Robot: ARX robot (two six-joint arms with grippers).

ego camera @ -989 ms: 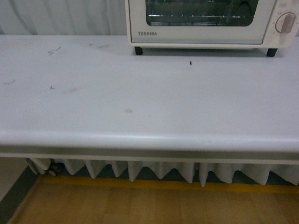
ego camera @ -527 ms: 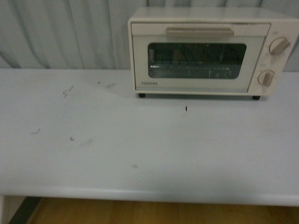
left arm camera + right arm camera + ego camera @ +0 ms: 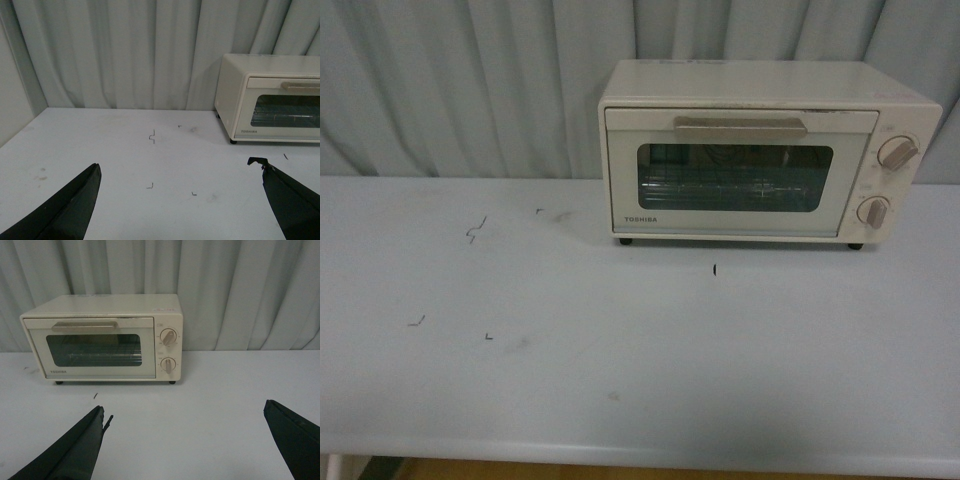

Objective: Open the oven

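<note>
Toaster oven (image 3: 760,150) now fully framed, bench (image 3: 620,390) rear edge; door shut, handle (image 3: 740,127) untouched; L gripper (image 3: 175,165) & R gripper (image 3: 185,409) spread, empty.

My black two-fingered left gripper (image 3: 175,165) and matching right gripper (image 3: 185,409): matte, tapering wedge fingers (image 3: 70,210), one tip each notched.

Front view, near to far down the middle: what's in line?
table → black speck → oven → curtain
</note>
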